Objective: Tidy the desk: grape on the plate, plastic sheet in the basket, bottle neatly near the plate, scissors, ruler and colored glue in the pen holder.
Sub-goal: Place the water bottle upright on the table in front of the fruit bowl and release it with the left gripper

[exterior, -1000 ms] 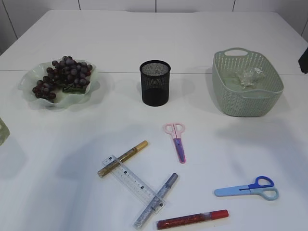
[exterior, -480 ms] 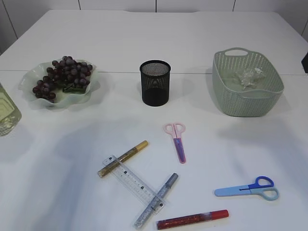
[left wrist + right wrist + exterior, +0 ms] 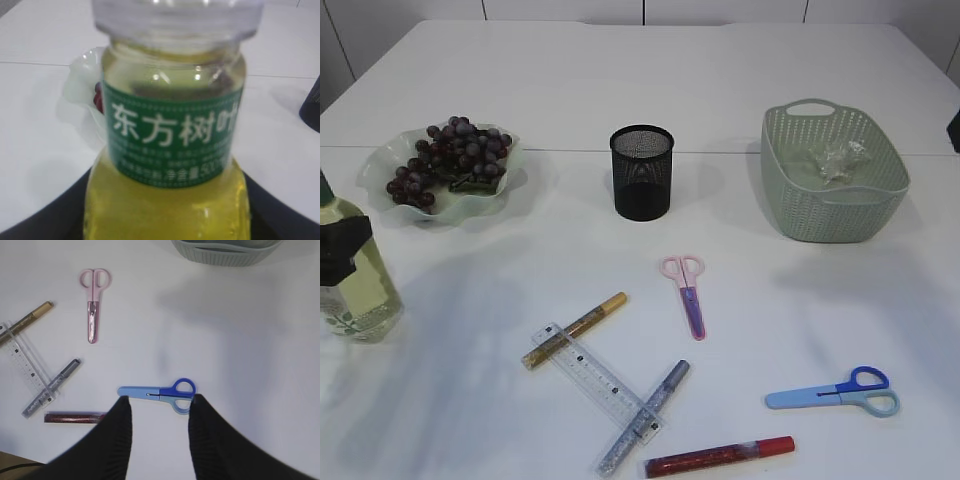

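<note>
An upright bottle (image 3: 358, 290) of yellow liquid with a green label (image 3: 172, 135) is at the table's left edge, in front of the plate (image 3: 378, 168). My left gripper (image 3: 165, 212) is shut on it, with dark fingers (image 3: 342, 243) either side. The grape (image 3: 455, 152) lies on the plate. In the basket (image 3: 800, 205) sits the crumpled plastic sheet (image 3: 838, 157). My right gripper (image 3: 160, 410) hovers open above the blue scissors (image 3: 157, 391). Pink scissors (image 3: 688, 292), ruler (image 3: 595, 378) and gold (image 3: 575, 329), silver (image 3: 645, 415) and red (image 3: 720, 455) glue lie in front of the pen holder (image 3: 642, 172).
The ruler rests across the gold and silver glue sticks. The blue scissors (image 3: 835, 390) lie alone at the front right. The basket's near wall (image 3: 225, 252) shows at the top of the right wrist view.
The bottle has come in from the left edge, moving right and nearer, held by my left gripper. Everything else on the table has stayed still.
</note>
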Available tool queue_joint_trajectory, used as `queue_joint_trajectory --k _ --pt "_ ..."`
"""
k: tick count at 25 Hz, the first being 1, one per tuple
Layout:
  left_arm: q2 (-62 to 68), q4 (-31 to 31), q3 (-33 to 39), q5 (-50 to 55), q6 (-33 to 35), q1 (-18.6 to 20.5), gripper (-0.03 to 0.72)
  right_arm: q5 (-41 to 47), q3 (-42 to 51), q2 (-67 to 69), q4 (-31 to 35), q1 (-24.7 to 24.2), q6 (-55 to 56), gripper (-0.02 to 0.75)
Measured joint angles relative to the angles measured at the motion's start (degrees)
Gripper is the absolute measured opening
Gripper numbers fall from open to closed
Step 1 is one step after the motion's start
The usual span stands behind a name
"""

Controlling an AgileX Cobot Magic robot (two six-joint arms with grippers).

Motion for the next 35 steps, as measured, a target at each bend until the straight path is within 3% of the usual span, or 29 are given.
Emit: queue_joint_trajectory --k 18,35 --pt "11.91 0.32 -14.02 -0.49 0.13 -1.89 0.443 0.0 0.0 0.0 -0.25 0.0 -0.75 0.313" --pt "14.54 4.09 -14.92 -3.53 0.39 -2.0 0.442 0.0 0.0 0.0 -0.36 0.0 -0.86 0.313"
